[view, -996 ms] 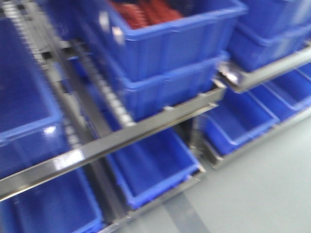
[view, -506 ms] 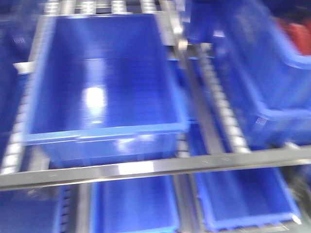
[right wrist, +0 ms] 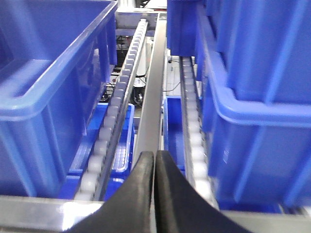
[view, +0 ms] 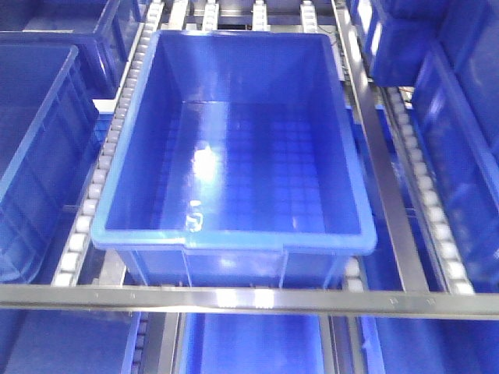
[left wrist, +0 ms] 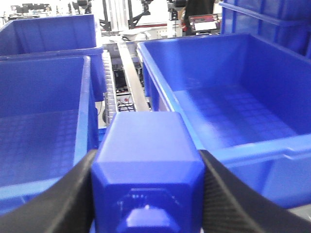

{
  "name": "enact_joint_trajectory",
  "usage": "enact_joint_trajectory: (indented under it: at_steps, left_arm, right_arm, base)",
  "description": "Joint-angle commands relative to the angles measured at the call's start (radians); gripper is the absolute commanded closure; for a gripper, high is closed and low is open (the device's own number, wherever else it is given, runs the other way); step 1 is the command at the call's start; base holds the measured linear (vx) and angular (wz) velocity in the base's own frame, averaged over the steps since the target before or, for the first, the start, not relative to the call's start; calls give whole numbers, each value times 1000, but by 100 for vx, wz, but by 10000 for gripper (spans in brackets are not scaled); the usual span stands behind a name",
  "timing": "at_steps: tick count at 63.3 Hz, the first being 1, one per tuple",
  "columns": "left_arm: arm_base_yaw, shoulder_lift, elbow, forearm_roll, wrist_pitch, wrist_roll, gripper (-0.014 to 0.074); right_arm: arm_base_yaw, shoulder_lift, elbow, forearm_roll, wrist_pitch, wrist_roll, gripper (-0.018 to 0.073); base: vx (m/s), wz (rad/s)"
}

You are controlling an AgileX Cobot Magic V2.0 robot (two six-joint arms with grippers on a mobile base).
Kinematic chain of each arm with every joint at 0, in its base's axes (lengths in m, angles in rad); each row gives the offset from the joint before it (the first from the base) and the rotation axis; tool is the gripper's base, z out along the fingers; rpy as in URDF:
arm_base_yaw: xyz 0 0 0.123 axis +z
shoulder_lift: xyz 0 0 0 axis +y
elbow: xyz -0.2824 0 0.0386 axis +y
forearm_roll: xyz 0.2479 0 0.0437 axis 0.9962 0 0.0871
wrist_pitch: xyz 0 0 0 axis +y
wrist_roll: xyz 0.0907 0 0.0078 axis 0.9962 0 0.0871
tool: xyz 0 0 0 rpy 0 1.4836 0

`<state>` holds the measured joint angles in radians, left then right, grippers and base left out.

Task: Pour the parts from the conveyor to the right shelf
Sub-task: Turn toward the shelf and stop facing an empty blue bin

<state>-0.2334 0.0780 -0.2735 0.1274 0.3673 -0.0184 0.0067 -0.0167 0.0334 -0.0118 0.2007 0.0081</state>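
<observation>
My left gripper (left wrist: 146, 194) is shut on a blue part (left wrist: 146, 165), a solid block with a small knob facing the camera. It holds the part in front of the near rims of two blue bins on the shelf. The right one (left wrist: 228, 111) is an empty bin that fills the front view (view: 234, 140). My right gripper (right wrist: 155, 165) is shut and empty, pointing along a steel rail (right wrist: 151, 107) between bins. The shelf's steel front bar (view: 249, 298) runs across the front view. The conveyor is out of view.
White roller tracks (view: 105, 167) flank the empty bin. More blue bins stand at the left (view: 31, 148) and right (view: 468, 132), and lower-tier bins (view: 249, 347) lie under the front bar. A tall blue bin (right wrist: 262, 87) is close on the right gripper's right.
The front view has swung across the shelf from blurred, tilted bins to a steady look down into one empty blue bin centred in view.
</observation>
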Motion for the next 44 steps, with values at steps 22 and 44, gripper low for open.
enact_joint_trajectory:
  at_steps: [22, 44]
  left_arm:
    - [-2, 13, -25, 0, -87, -9, 603]
    - [-2, 13, -25, 0, -87, -9, 603]
  right_arm:
    - [-1, -11, 15, -3, -77, -8, 568]
    - [-1, -11, 15, -3, -75, -8, 568]
  base:
    - [24, -3]
    - [25, -8]
